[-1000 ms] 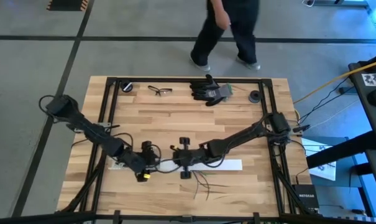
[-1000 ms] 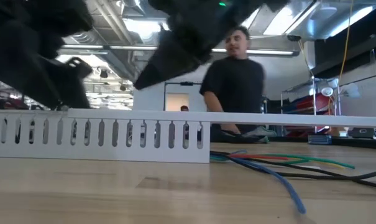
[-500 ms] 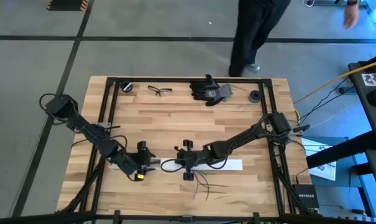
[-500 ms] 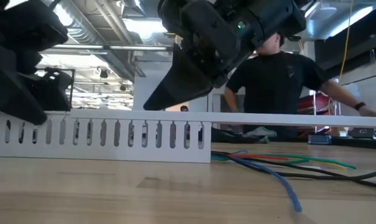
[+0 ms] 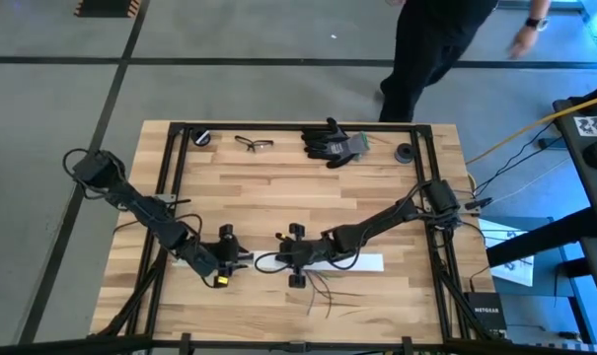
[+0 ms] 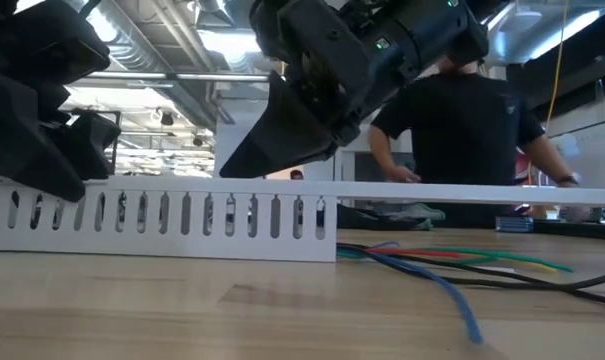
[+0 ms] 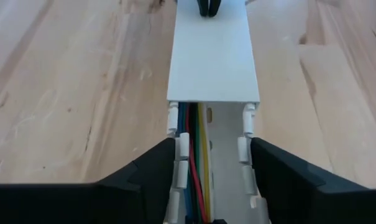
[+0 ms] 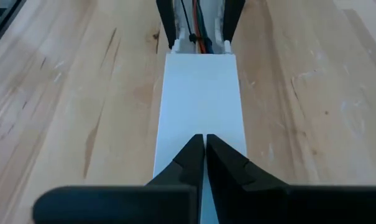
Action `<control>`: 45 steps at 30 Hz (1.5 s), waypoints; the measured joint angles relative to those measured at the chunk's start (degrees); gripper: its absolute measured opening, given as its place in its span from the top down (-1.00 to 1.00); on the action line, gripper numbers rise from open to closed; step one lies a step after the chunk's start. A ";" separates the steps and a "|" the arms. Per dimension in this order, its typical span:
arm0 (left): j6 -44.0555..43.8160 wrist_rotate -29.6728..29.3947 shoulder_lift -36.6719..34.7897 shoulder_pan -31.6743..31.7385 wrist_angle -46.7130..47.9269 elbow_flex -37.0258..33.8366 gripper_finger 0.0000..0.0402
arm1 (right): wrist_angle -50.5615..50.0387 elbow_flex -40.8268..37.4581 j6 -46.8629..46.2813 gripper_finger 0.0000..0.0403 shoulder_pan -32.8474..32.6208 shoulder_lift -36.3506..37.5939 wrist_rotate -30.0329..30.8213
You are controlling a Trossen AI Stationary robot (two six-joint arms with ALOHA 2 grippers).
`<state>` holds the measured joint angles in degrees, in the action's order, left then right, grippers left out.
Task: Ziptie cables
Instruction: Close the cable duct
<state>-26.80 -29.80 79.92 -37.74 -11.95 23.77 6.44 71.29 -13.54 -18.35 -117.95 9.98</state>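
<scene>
A white slotted cable duct [image 6: 162,215] lies along the table, and a flat white cover [image 7: 212,56] closes part of it. Blue, green, yellow and red cables [image 7: 197,162] run inside the open stretch. Past the duct's right end, coloured cables [image 6: 452,262] spill onto the wood. In the high view they are thin wires [image 5: 323,288] splaying toward the near edge. My left gripper [image 7: 212,155] straddles the duct's uncovered left part. My right gripper [image 8: 204,142] is shut, with its tips on the cover, facing the left gripper. My left gripper clasps the duct's open stretch between its two fingers. One finger [image 7: 160,162] lies against each slotted side wall [image 7: 181,146], slanting down along the duct from the table's left. The duct stays flat on the table. My right gripper presses its shut fingertips [image 8: 194,149] down on the top face of the cover [image 8: 200,99]. It slants down from the table's right, along the duct.
Black gloves [image 5: 333,143], safety glasses [image 5: 254,144] and two small black round items [image 5: 201,137] [image 5: 405,153] lie by the far edge. A person [image 5: 436,49] walks behind the table. Bare wood lies between the duct and the far items.
My right gripper has come down from above the duct until its shut tips rest on the cover. My left gripper has shifted slightly toward the table's left along the duct. The person behind the table has walked toward the right.
</scene>
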 joint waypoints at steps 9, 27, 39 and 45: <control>-0.01 -0.27 3.40 -0.04 -4.01 0.02 0.03 | 1.79 7.07 0.24 0.97 2.16 -6.99 -1.99; 1.71 3.09 3.98 6.56 -8.71 2.18 -0.35 | -13.52 5.32 7.93 0.97 0.85 2.91 3.38; 5.48 2.97 2.03 7.77 8.65 13.93 -0.38 | 19.42 -23.91 0.33 0.97 -0.71 17.49 3.31; 1.35 2.71 -0.20 5.77 18.36 17.35 -0.38 | 21.35 -23.45 0.79 0.97 -0.27 17.42 4.96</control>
<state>-25.45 -27.09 79.72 -31.97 6.41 41.12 27.79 47.83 -12.75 -18.62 -100.53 14.94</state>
